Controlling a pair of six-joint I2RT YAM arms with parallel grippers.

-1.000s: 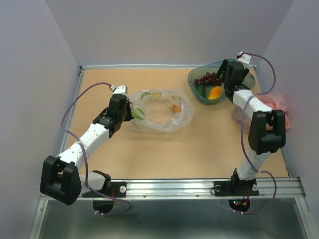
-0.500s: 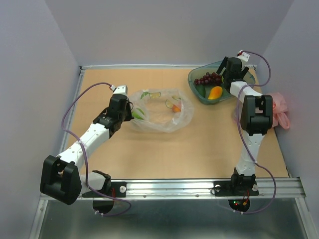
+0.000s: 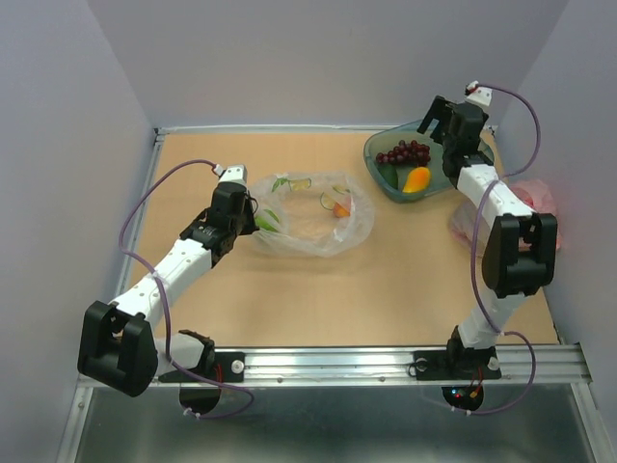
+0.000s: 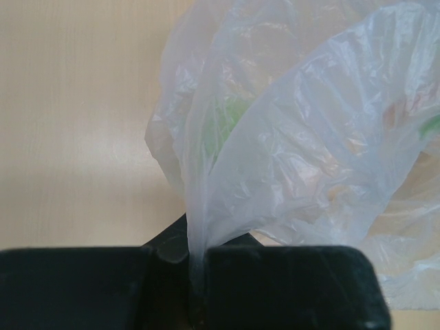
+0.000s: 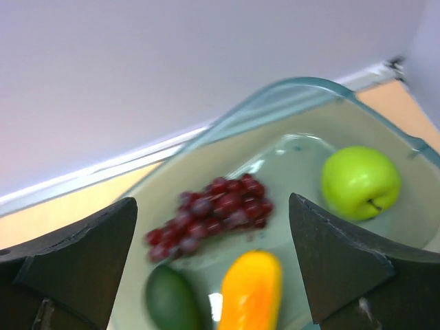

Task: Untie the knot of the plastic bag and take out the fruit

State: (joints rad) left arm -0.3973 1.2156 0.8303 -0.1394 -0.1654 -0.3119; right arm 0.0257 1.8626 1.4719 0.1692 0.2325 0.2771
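The transparent plastic bag [image 3: 313, 214] lies open on the table's middle. A small orange fruit [image 3: 339, 206] and a green one [image 3: 268, 220] are printed on it. My left gripper [image 3: 253, 214] is shut on the bag's left edge. In the left wrist view a pinched fold of the bag [image 4: 309, 137] runs down between the jaws of the left gripper [image 4: 196, 275]. My right gripper [image 3: 436, 123] is open and empty above the teal tray [image 3: 381, 145]. The right wrist view shows the right gripper [image 5: 213, 201] over the grape bunch [image 5: 220, 206], mango-like fruit [image 5: 251, 292], green apple [image 5: 359, 181] and a dark green fruit [image 5: 172, 302].
A pink plastic bag [image 3: 535, 198] lies at the right edge beside my right arm. The tray stands at the far right corner, close to the back wall. Walls close in on the table's left, back and right sides.
My right gripper has lifted up and back above the tray and still hovers over it. The left arm and the bag have not moved.
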